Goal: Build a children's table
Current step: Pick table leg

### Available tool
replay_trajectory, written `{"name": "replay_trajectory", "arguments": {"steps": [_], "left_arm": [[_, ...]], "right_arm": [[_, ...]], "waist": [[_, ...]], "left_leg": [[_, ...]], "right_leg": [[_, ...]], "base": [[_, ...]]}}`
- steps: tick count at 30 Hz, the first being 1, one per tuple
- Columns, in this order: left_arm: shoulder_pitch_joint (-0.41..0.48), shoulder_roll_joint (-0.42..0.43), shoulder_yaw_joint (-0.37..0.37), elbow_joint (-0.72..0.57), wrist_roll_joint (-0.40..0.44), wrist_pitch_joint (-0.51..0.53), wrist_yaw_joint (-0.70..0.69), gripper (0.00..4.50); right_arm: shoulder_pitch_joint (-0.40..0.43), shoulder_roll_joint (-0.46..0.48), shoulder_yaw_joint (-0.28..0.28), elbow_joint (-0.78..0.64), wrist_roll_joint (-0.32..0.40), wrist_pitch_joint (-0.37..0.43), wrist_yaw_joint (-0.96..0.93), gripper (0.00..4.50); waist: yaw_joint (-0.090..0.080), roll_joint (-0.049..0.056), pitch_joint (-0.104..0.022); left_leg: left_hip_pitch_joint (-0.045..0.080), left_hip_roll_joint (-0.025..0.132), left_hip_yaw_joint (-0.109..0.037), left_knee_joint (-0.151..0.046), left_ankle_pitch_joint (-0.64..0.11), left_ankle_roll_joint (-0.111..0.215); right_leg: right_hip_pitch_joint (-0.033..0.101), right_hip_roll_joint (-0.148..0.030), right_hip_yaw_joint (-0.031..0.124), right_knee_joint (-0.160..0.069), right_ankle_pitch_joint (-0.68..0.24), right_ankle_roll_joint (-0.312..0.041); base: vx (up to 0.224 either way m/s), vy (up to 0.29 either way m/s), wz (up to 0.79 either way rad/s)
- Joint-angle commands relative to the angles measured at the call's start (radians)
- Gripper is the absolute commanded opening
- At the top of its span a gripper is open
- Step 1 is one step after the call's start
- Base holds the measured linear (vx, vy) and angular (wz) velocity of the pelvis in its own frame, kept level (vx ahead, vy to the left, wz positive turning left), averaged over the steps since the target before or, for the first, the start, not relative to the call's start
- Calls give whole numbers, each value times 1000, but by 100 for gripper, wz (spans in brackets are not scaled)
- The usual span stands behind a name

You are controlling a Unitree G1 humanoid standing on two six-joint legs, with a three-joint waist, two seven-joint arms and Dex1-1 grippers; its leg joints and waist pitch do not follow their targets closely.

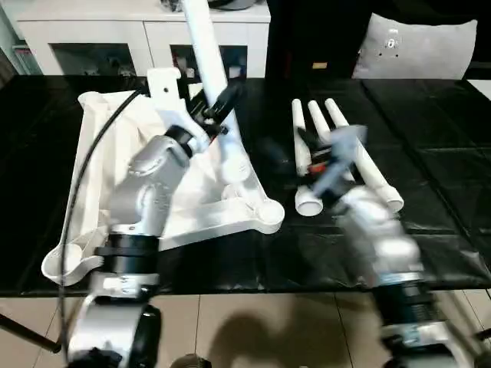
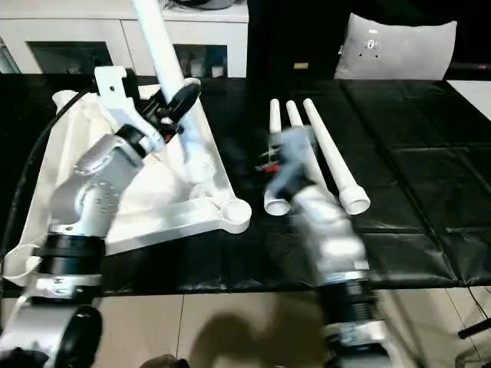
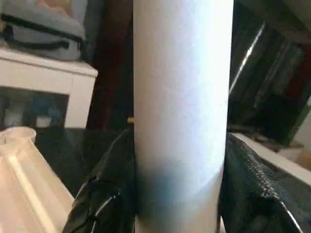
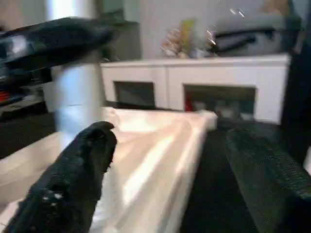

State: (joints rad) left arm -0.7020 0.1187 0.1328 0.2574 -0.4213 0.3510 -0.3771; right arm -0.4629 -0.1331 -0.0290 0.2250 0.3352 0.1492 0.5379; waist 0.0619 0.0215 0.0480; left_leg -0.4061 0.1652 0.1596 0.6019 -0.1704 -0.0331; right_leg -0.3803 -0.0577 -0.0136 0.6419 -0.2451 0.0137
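A white plastic table panel (image 1: 100, 169) is lying upside down on the black-covered tabletop (image 1: 430, 153), its ribbed underside and round corner sockets facing up, its near edge reaching close to the tabletop's front edge. The left pincer (image 1: 219, 107) is gripping a smooth white tube leg (image 1: 209, 54) between its two black textured fingers (image 3: 104, 194), half-closed around it; the leg is held tilted in the air above the panel's right part. Three more tube legs (image 2: 326, 153), tapered with wider open ends, are lying side by side on the black sheet to the right, apart from the panel. The right pincer (image 1: 337, 157) is hovering blurred over them, its fingers (image 4: 73, 179) spread wide and holding nothing. The black surface to their right is lying bare.
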Motion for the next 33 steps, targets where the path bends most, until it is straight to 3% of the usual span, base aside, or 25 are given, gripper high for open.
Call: {"name": "replay_trajectory", "arguments": {"steps": [1, 4, 6, 7, 9, 12, 18, 23, 32, 33], "left_arm": [[-25, 12, -2, -8, -23, 26, -37, 186], [-38, 29, 26, -23, -121, 97, -131, 186], [-41, 30, 33, -25, -140, 107, -144, 186], [-45, 34, 48, -38, -191, 144, -180, 186], [-48, 41, 56, -45, -224, 177, -206, 186], [-47, 50, 50, -50, -246, 215, -242, 186], [-39, 52, 44, -70, -294, 259, -290, 186], [-29, 66, 14, -97, -301, 288, -330, 186], [2, 78, -97, -174, -270, 295, -418, 186], [2, 78, -97, -174, -270, 295, -418, 186]], "right_arm": [[-15, -12, -20, -41, 54, 59, 23, 428], [-15, -67, -67, -82, 182, 215, 94, 428], [-15, -74, -75, -86, 200, 239, 103, 428], [-13, -90, -93, -82, 224, 278, 115, 428], [-8, -107, -102, -81, 243, 308, 137, 428], [6, -134, -99, -104, 295, 379, 184, 428], [24, -163, -98, -151, 372, 477, 229, 428], [24, -192, -73, -175, 365, 487, 278, 435], [6, -201, 40, -201, 283, 427, 344, 435], [6, -201, 40, -201, 283, 427, 344, 417]], "waist": [[4, -1, -68], [7, -2, -69], [9, -2, -68], [8, -12, -68], [12, -6, -68], [14, -8, -65], [23, -8, -68], [32, -8, -67], [29, -11, -67], [29, -10, -67]], "left_leg": [[28, 46, -11, -59, -79, 55], [28, 44, -10, -56, -65, 63], [27, 46, -10, -57, -71, 61], [27, 45, -7, -56, -78, 60], [28, 45, -7, -56, -74, 59], [28, 46, -7, -57, -84, 59], [29, 47, -7, -56, -61, 59], [29, 49, -7, -57, -66, 51], [27, 48, -7, -58, -61, 41], [27, 48, -7, -57, -61, 43]], "right_leg": [[49, -64, 29, -66, 170, -248], [51, -63, 28, -62, 198, -264], [50, -64, 27, -63, 192, -275], [50, -65, 28, -65, 182, -280], [50, -67, 27, -64, 158, -288], [50, -67, 28, -68, 124, -280], [49, -66, 28, -65, 151, -279], [47, -68, 27, -66, 131, -268], [48, -68, 27, -65, 125, -257], [48, -68, 28, -65, 127, -258]], "base": [[0, 0, 0], [0, 0, 0], [0, 0, 0], [0, 0, 0], [0, 0, 0], [0, 0, 0], [0, 0, 0], [0, 0, 0], [0, 0, 0], [0, 0, 0]]}}
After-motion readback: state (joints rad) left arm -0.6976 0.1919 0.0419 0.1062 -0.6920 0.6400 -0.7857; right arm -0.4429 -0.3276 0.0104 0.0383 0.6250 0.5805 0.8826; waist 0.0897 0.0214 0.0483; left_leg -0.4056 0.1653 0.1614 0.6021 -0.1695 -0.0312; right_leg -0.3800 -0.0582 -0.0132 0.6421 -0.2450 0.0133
